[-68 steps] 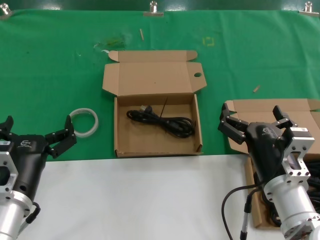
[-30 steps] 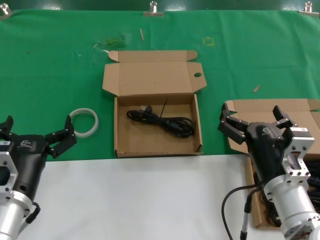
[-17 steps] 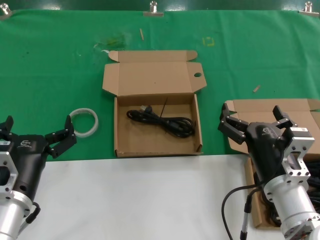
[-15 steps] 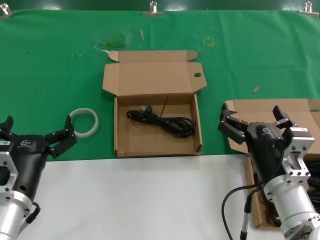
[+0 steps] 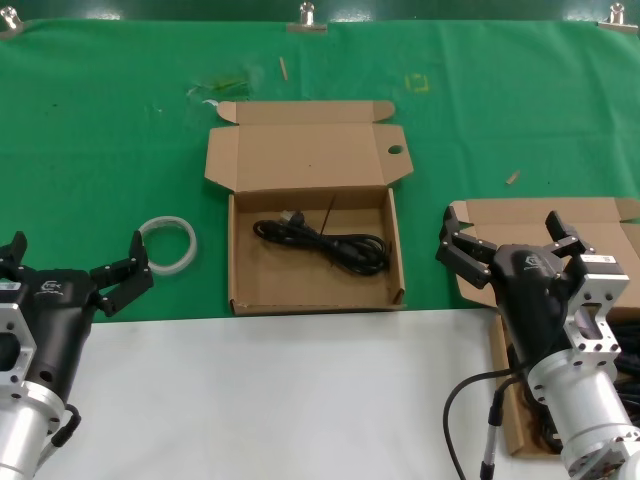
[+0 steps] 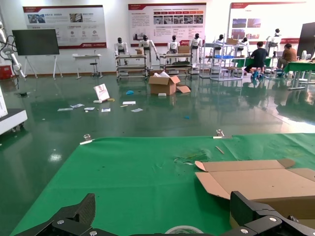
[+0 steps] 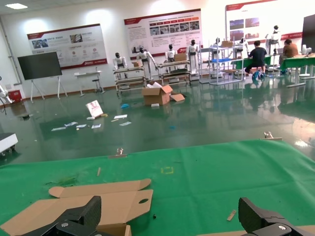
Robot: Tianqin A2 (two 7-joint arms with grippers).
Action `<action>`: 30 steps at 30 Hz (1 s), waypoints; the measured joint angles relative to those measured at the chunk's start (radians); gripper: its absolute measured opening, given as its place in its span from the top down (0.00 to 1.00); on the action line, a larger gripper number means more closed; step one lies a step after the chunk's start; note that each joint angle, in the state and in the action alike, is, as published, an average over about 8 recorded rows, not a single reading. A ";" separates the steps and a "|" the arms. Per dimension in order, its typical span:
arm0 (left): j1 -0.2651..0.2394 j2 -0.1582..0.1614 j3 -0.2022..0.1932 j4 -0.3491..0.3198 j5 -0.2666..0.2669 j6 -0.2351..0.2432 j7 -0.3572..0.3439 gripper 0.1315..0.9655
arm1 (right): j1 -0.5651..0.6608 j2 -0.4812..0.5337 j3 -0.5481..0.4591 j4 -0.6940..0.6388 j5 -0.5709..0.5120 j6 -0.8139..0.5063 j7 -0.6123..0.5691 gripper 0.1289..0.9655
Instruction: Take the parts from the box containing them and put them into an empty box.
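Note:
The box with a round hole in its lid (image 5: pixel 313 160) lies open at the middle of the green cloth. One black power cable (image 5: pixel 325 240) lies coiled in it. The plain-lid box (image 5: pixel 520 215) sits at the right, mostly hidden by my right arm; black cables (image 5: pixel 628 350) show in it beside the arm. My right gripper (image 5: pixel 505 232) is open and empty above that box. My left gripper (image 5: pixel 75 255) is open and empty at the near left, apart from both boxes. The left wrist view shows the open left gripper (image 6: pixel 165 216) and the lid (image 6: pixel 256 182). The right wrist view shows the open right gripper (image 7: pixel 172 219) and the holed lid (image 7: pixel 98 204).
A white translucent ring (image 5: pixel 167 243) lies on the cloth just right of my left gripper. A white surface (image 5: pixel 280 400) borders the cloth at the near side. Small scraps (image 5: pixel 512 177) lie on the cloth. Clips (image 5: pixel 307 15) hold its far edge.

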 joint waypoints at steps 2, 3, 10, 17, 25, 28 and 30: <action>0.000 0.000 0.000 0.000 0.000 0.000 0.000 0.00 | 0.000 0.000 0.000 0.000 0.000 0.000 0.000 0.00; 0.000 0.000 0.000 0.000 0.000 0.000 0.000 0.00 | 0.000 0.000 0.000 0.000 0.000 0.000 0.000 0.00; 0.000 0.000 0.000 0.000 0.000 0.000 0.000 0.00 | 0.000 0.000 0.000 0.000 0.000 0.000 0.000 0.00; 0.000 0.000 0.000 0.000 0.000 0.000 0.000 0.00 | 0.000 0.000 0.000 0.000 0.000 0.000 0.000 0.00; 0.000 0.000 0.000 0.000 0.000 0.000 0.000 0.00 | 0.000 0.000 0.000 0.000 0.000 0.000 0.000 0.00; 0.000 0.000 0.000 0.000 0.000 0.000 0.000 0.00 | 0.000 0.000 0.000 0.000 0.000 0.000 0.000 0.00; 0.000 0.000 0.000 0.000 0.000 0.000 0.000 0.00 | 0.000 0.000 0.000 0.000 0.000 0.000 0.000 0.00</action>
